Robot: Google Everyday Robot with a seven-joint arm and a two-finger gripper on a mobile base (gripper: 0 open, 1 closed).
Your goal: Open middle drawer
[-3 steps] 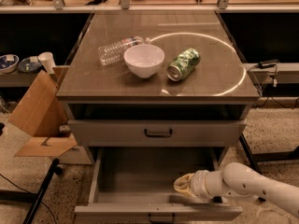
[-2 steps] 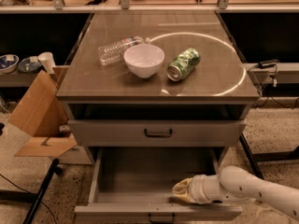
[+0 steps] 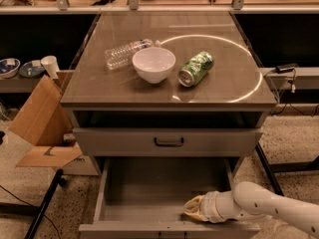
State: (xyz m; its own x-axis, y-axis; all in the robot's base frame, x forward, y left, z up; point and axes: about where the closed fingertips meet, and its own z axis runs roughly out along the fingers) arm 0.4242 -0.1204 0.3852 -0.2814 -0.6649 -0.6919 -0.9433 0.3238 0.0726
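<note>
While I watch the feed from my station, the middle drawer (image 3: 149, 188) stands pulled well out of the cabinet, its plain grey inside bare except for the claw (image 3: 193, 209). The claw sits low in the right front part of that drawer, just behind the inner face of the drawer front, and its yellowish tip points left. The claw is closed. The white arm (image 3: 269, 205) reaches in from the lower right, crossing the drawer's right side. Directly above, the upper drawer (image 3: 119, 142) shows its grey front with a small dark handle (image 3: 168, 142) at centre, and a dark gap lies between that front and the worktop (image 3: 224, 83). On the worktop I see a white bowl (image 3: 153, 63) near the middle, a clear plastic bottle (image 3: 124, 54) lying on its side just behind and left of it, and a green can (image 3: 196, 68) lying tipped over to its right. A cardboard box (image 3: 37, 118) leans beside the cabinet's left side.
</note>
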